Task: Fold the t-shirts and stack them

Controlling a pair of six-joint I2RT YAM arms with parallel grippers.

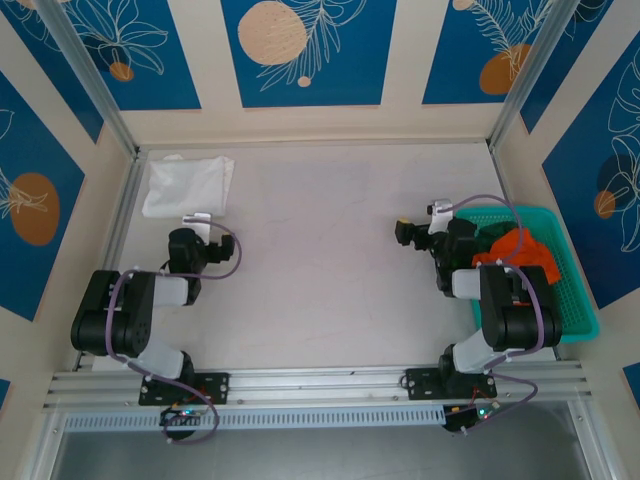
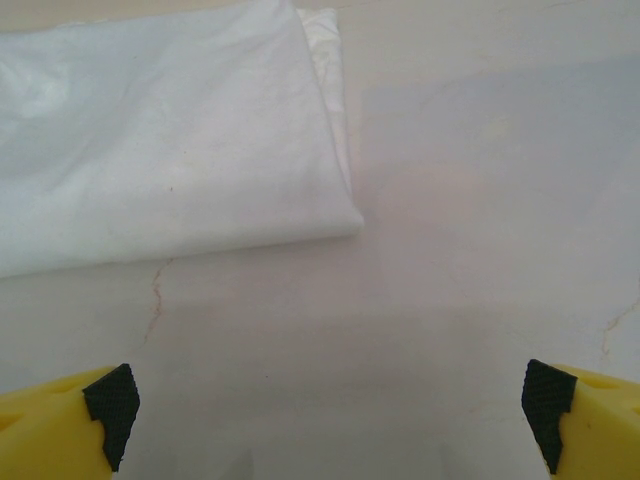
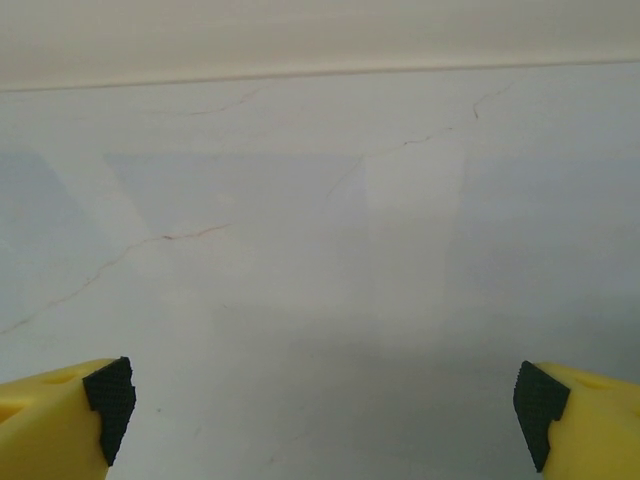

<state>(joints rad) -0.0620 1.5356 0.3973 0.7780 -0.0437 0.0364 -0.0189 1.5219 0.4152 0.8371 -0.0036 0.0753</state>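
Near edge, top view: both arms are bolted to the rail.

Left end effector point(image 1: 197, 220) is spread wide and holds nothing. Its wrist view shows yellow fingers point(image 2: 45, 425) with black pads at the lower corners and bare counter point(image 2: 450, 300) between them.

Right end effector point(image 1: 420, 222) is likewise wide and empty. Its wrist view gives pale counter with hairline cracks point(image 3: 190, 235).

Right side, top view: teal lattice basket point(image 1: 575, 300) holds a crumpled orange t-shirt point(image 1: 520, 250) with dark green cloth point(image 1: 492, 232) beside it, partly hidden by the right arm.

Far left corner: white t-shirt point(image 1: 188, 185), folded into a flat rectangle just beyond the left end effector. The left wrist view adds its layered right edge and soft creases point(image 2: 170, 140).

Beyond: blue wall panels point(image 1: 300, 50) with leaf and orange-disc prints.
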